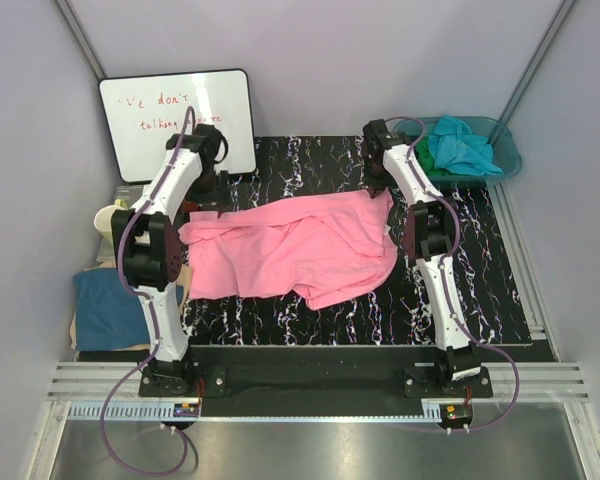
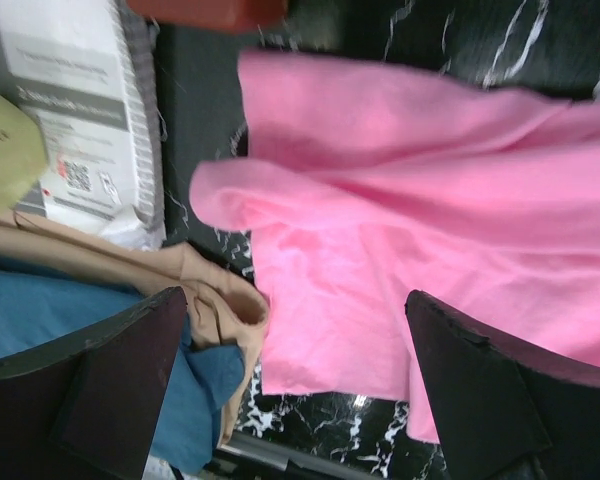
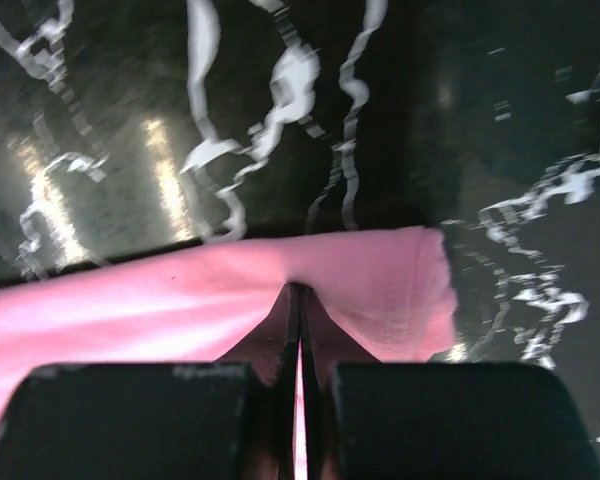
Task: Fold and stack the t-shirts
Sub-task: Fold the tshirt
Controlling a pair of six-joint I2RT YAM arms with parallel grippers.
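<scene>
A bright pink t-shirt lies crumpled across the black marbled mat. My right gripper is shut on the shirt's far right corner; in the right wrist view the closed fingertips pinch a pink fold just above the mat. My left gripper is open and empty above the shirt's left edge; its fingers straddle pink cloth without touching it. A dark blue t-shirt lies folded off the mat at the left. Turquoise and green shirts sit in the basin.
A translucent teal basin stands at the far right. A whiteboard leans at the far left, with a cup beside it. Tan cloth lies under the blue shirt, next to a white box.
</scene>
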